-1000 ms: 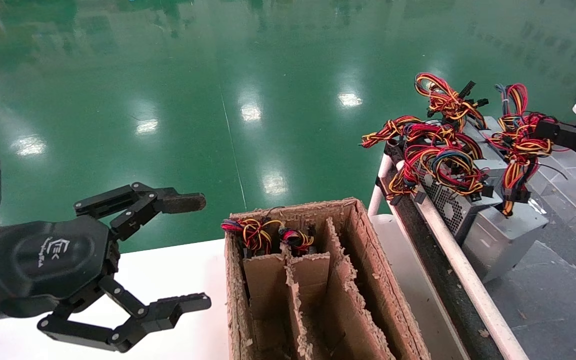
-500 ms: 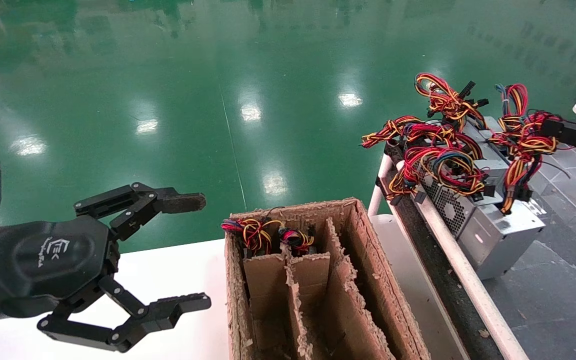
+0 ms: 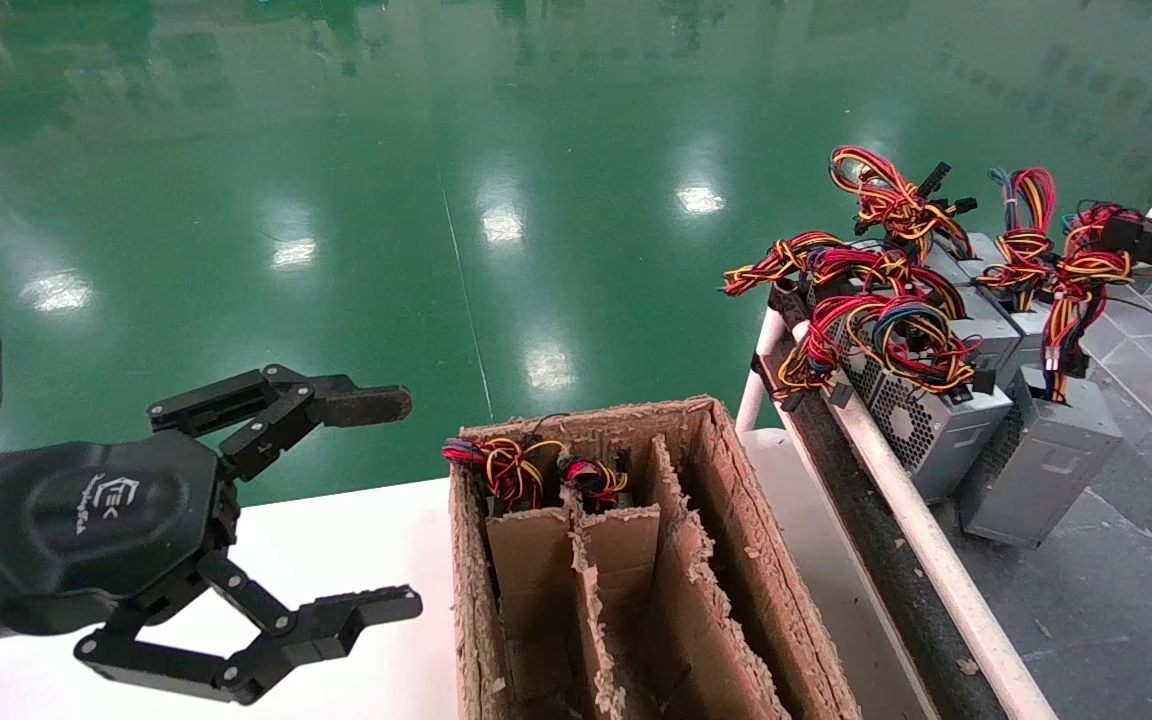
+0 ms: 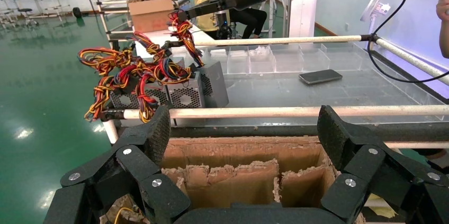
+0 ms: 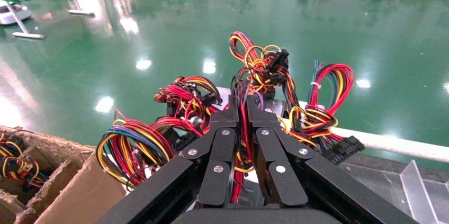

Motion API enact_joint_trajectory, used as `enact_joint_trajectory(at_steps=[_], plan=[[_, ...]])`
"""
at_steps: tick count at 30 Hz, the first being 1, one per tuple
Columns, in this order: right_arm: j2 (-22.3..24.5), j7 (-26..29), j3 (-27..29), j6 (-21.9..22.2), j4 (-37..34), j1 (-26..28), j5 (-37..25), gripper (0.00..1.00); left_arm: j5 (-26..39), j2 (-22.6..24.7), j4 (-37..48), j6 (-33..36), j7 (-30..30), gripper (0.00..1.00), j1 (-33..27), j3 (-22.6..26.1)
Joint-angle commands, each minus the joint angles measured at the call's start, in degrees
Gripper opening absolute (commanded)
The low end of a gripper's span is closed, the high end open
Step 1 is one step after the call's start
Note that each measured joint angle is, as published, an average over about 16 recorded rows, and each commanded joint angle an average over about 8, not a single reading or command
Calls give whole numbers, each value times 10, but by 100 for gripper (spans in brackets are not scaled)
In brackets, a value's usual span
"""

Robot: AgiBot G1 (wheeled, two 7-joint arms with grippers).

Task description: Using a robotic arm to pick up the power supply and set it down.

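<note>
One power supply (image 3: 1041,465) dangles below right tool (image 3: 1114,232) (clamped on its wires).

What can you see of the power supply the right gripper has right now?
The power supply is a plain grey sheet-metal box with a perforated vent side. It hangs tilted, lower end down by the grey platform, beside the other units along the white rail. Its red, yellow, orange and black wire bundle runs up into the right gripper, whose fingers are closed on the wires, not the casing.
</note>
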Motion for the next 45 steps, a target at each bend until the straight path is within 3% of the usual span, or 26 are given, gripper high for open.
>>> enact_joint_trajectory(at_steps=[1,15,16,22,24,45], plan=[[-4,1,0,4,-1,2,-1,0,0,0,0,0,0,100,0,0],[-36,7,-2,12,-1,14,-3,1,0,0,0,0,0,100,0,0],[-38,7,-3,14,-2,14,-4,6,0,0,0,0,0,100,0,0],[-43,9,-5,21,-7,12,-7,81,0,0,0,0,0,100,0,0],[-44,10,-6,23,-8,12,-8,100,0,0,0,0,0,100,0,0],[-44,8,-20,38,-7,19,-28,100,0,0,0,0,0,100,0,0]])
